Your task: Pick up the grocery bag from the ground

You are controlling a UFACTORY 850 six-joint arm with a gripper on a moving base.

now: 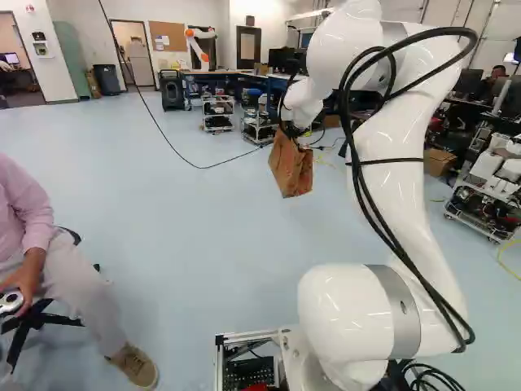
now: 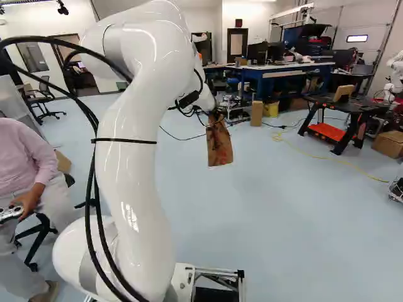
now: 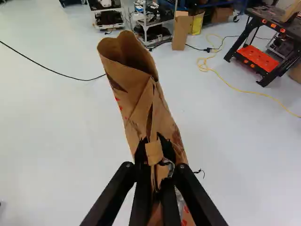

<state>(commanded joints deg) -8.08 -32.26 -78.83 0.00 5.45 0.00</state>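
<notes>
The jaws are closed on the paper bag [image 1: 291, 169], its brown paper pinched between them from two sides. Both base views show the bag hanging in the air above the floor [image 2: 283, 207], at the far end of the white arm [image 2: 141, 145]. Only the wrist view looks into the bag's gaping mouth [image 3: 130, 54], which lies ahead of the jaws, and shows closely the folded paper caught between them.

The left base view alone shows a green cabinet [image 1: 73, 61] with a black bin [image 1: 107, 80] beside it, and another robot [image 1: 200, 41], white and orange, at the back. A black desk [image 2: 340, 108] with an orange shelf [image 2: 327, 131] appears in the right base view and the wrist view, yet not in the left base view. Those same two views show an upright cardboard box [image 3: 180, 31] beside a yellow container [image 3: 197, 23].

Counted: one bag, two fingers gripping it, one black desk with one orange shelf, one upright box and one yellow container. Three wheeled carts show in the left base view: two [image 1: 217, 114] [image 1: 259, 129] near the blue desk [image 1: 236, 79] and one [image 1: 480, 208] at the right.
</notes>
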